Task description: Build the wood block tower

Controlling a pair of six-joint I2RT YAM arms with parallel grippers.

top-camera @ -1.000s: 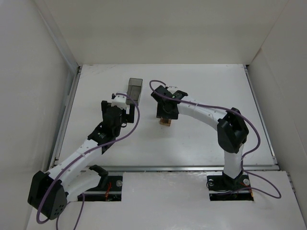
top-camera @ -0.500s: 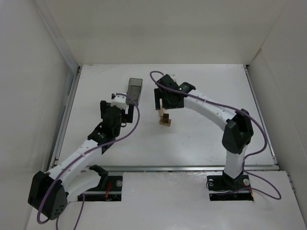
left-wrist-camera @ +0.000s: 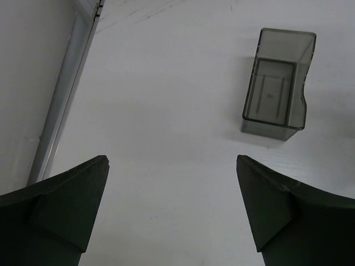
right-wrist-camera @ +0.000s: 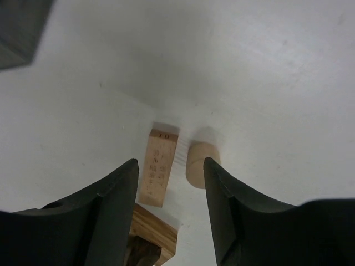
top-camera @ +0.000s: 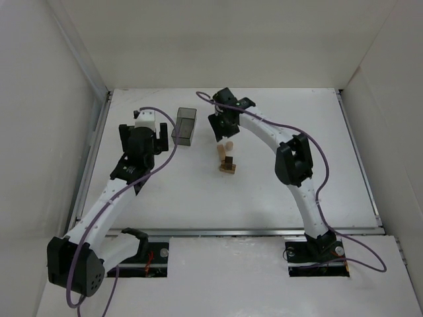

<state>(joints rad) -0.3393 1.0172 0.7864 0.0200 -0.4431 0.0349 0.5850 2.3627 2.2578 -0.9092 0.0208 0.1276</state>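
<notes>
Both arms have pulled back toward 12 o'clock. The right arm (top-camera: pixel 261 129) holds its jaws apart and empty above a loose block (right-wrist-camera: pixel 158 174), long axis roughly 12-to-6, just 12 o'clock of the small tower (top-camera: pixel 229 166) on the surface (top-camera: pixel 277 191). The left arm (top-camera: pixel 106 201), jaws also apart, sits farther off beside the bin (left-wrist-camera: pixel 272 127).
</notes>
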